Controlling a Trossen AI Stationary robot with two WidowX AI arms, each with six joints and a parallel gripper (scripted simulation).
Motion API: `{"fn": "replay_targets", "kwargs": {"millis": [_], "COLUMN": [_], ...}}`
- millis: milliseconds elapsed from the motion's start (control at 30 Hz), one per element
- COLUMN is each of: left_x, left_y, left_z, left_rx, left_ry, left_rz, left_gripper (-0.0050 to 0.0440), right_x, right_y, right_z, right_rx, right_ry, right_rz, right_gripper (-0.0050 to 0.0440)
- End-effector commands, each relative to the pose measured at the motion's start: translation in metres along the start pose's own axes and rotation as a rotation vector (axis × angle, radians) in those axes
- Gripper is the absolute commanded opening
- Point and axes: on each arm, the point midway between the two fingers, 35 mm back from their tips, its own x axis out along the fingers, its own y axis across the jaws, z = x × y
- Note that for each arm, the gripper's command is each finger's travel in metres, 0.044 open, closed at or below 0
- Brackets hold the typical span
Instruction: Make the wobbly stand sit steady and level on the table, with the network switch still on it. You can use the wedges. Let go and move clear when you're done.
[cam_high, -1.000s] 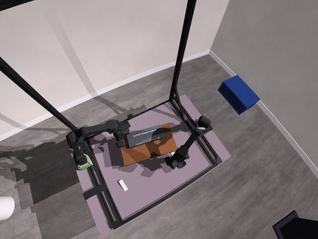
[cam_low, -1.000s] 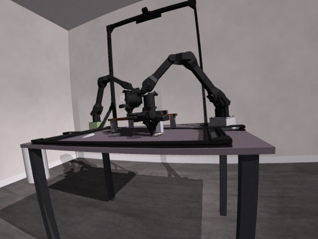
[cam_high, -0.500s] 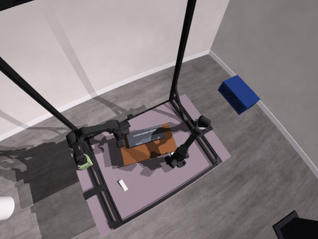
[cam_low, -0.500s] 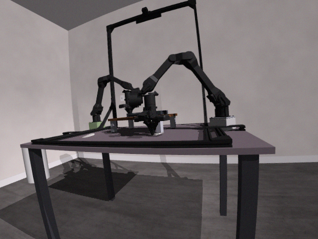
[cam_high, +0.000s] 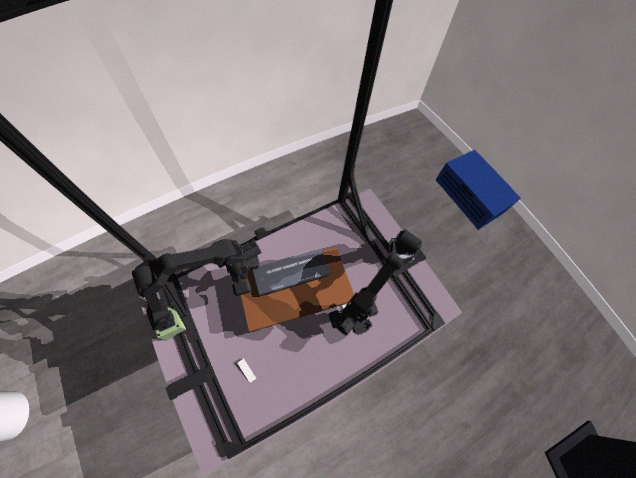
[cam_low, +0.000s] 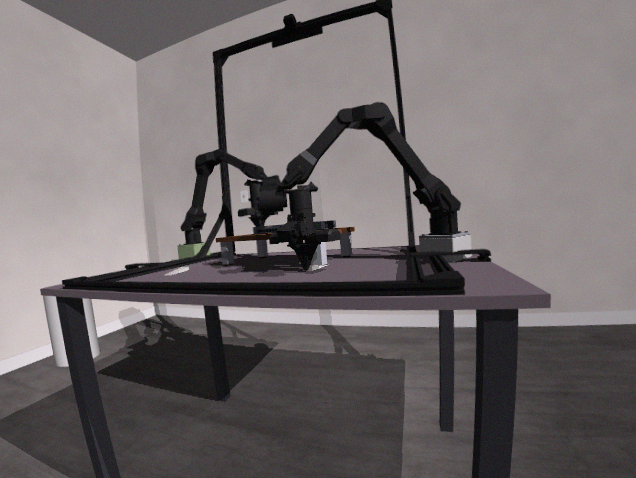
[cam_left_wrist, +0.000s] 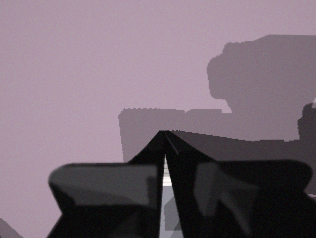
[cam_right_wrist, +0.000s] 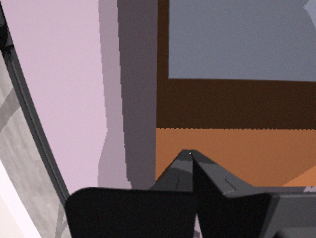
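The stand's top (cam_high: 275, 312) (cam_low: 246, 237) (cam_right_wrist: 225, 150) is plain orange, going dark brown in shadow, and its legs (cam_low: 346, 245) look pale grey, though shading blurs the exact tint. The network switch (cam_high: 287, 274) (cam_right_wrist: 240, 40) is slate blue-grey with whitish lettering. The loose wedge (cam_high: 246, 370) (cam_low: 176, 270) is white, the table top (cam_high: 308, 375) (cam_low: 329, 301) (cam_left_wrist: 75, 60) (cam_right_wrist: 65, 75) dusty mauve. One arm mount (cam_high: 177, 323) (cam_low: 190, 251) is light green, the louvred cabinet (cam_high: 485, 185) deep blue, and the floor (cam_high: 519, 308) (cam_low: 308, 400) grey with streaky wood grain.
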Motion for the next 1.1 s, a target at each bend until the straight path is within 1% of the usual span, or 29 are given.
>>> {"fn": "replay_targets", "kwargs": {"millis": [0, 1067], "left_x": [0.0003, 0.0002], "left_y": [0.0005, 0.0004], "left_z": [-0.0034, -0.008], "left_rx": [-0.003, -0.003], "left_ry": [0.004, 0.004], "left_rz": [-0.001, -0.001], "left_gripper": [0.0, 0.0], "right_x": [0.008, 0.008], "right_y": [0.0, 0.0], "right_z": [-0.0009, -0.0009], "right_rx": [0.003, 0.003], "right_ry": [0.015, 0.015], "right_rz": [-0.002, -0.002], "right_gripper": [0.0, 0.0]}}
